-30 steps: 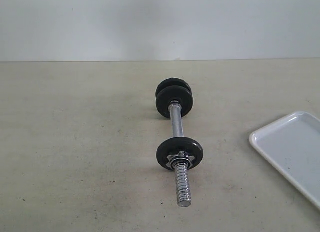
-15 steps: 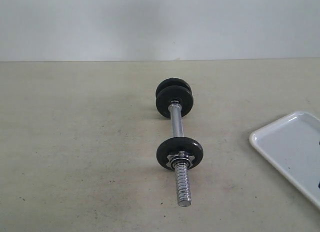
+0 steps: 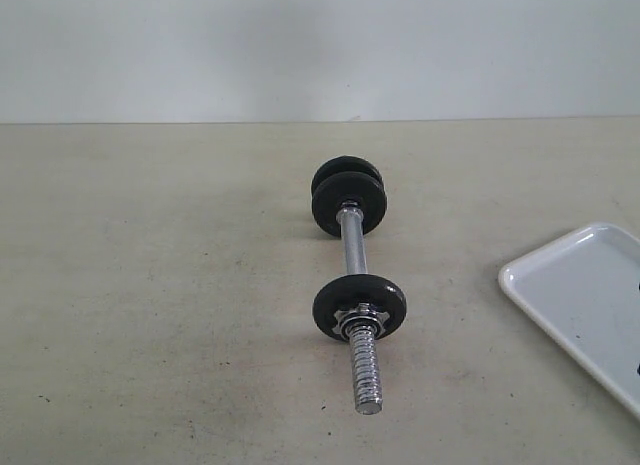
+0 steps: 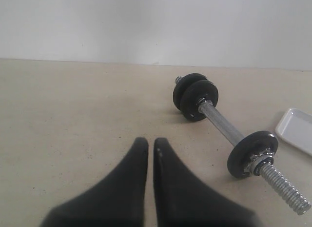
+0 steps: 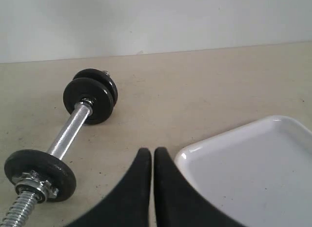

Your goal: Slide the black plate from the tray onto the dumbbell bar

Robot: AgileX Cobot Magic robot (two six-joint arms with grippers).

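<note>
The dumbbell bar [image 3: 352, 243] lies on the table pointing toward the camera. Two black discs [image 3: 348, 195] sit at its far end, and one black disc with a chrome nut [image 3: 359, 305] sits near its bare threaded end [image 3: 366, 375]. The white tray [image 3: 580, 285] lies at the right edge, partly cut off. The black plate is out of view; the part of the tray [image 5: 243, 158] that shows holds nothing. My left gripper [image 4: 151, 141] is shut and empty, to the left of the bar [image 4: 222, 124]. My right gripper [image 5: 152, 151] is shut and empty by the tray's corner.
The beige tabletop [image 3: 150, 285] runs back to a plain white wall [image 3: 300, 45]. Neither arm shows in the exterior view, apart from two tiny dark slivers at the right border over the tray.
Two small dark slivers have appeared at the right border of the exterior view. The dumbbell bar and tray have not moved.
</note>
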